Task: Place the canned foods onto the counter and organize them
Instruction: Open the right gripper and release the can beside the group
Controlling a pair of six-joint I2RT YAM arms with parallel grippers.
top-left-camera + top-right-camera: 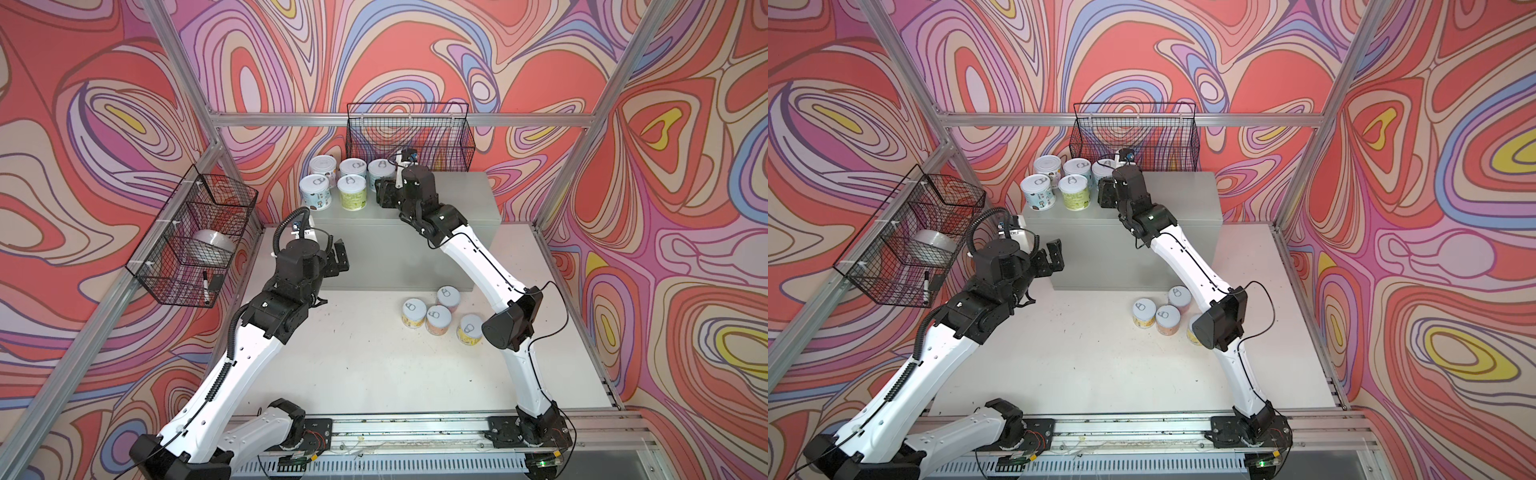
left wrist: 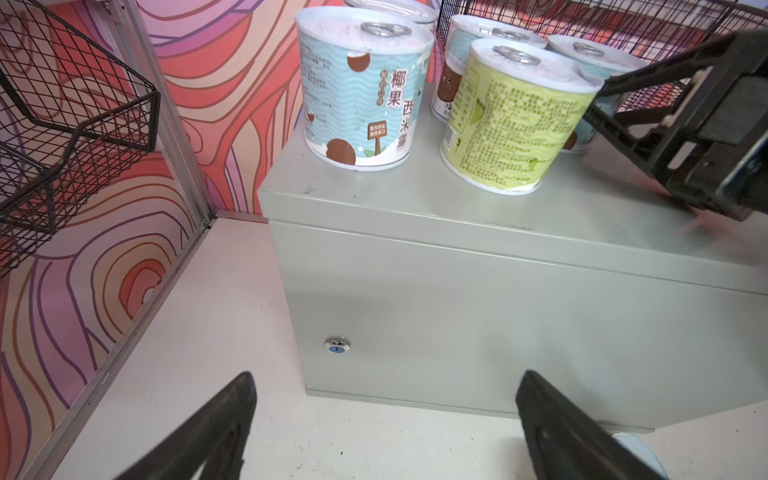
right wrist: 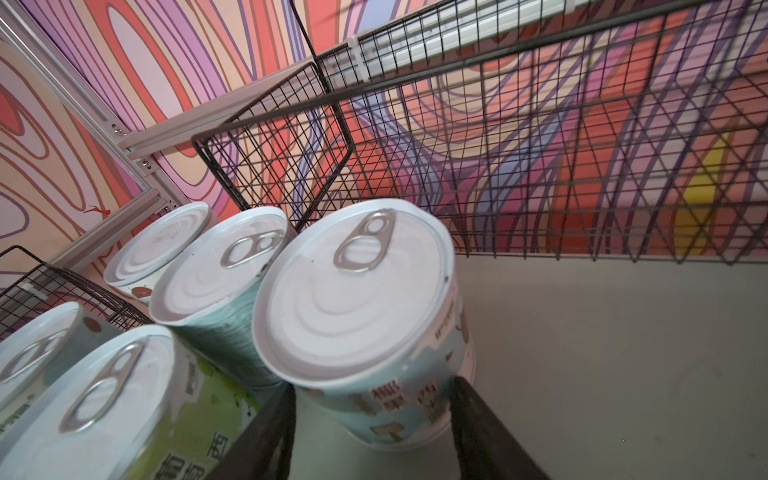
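Right fingers (image 3: 266, 440) press against opposite flanks of the blue-labelled can (image 3: 353, 299), so we read the right gripper (image 3: 374, 390) as clamped on it. We note the left gripper (image 2: 386, 376) spread wide with nothing in it, hovering off the front of the counter (image 2: 457, 291) near its lock (image 2: 337, 345).

Position: the blue-labelled can is at the right end of the back row on the counter top, just beside its row-mate. We count five cans up there, bunched at the counter's left end. The four table cans (image 1: 438, 319) stand on the table (image 1: 353, 374) by the counter's front.

Risks, as we judge them:
- One finger sits in the gap beside the green can (image 2: 511, 124). Opening could shove that can, and it stands near the front edge.
- Pulling back before the pads clear could drag or tip the blue-labelled can.
- The rear wire basket (image 3: 540, 145) hangs close by the wrist, so a steep lift could catch it.
- The right elbow (image 1: 505, 328) hangs over the table cans, so a low swing could knock them.

Not resolved:
- We cannot tell whether the held can's base is flat on the counter.
- In both top views the wrist covers most of the right gripper.
- In the left wrist view the green can covers most of the held one, and the right gripper is blurred.
- One of the table cans is half behind the right elbow.
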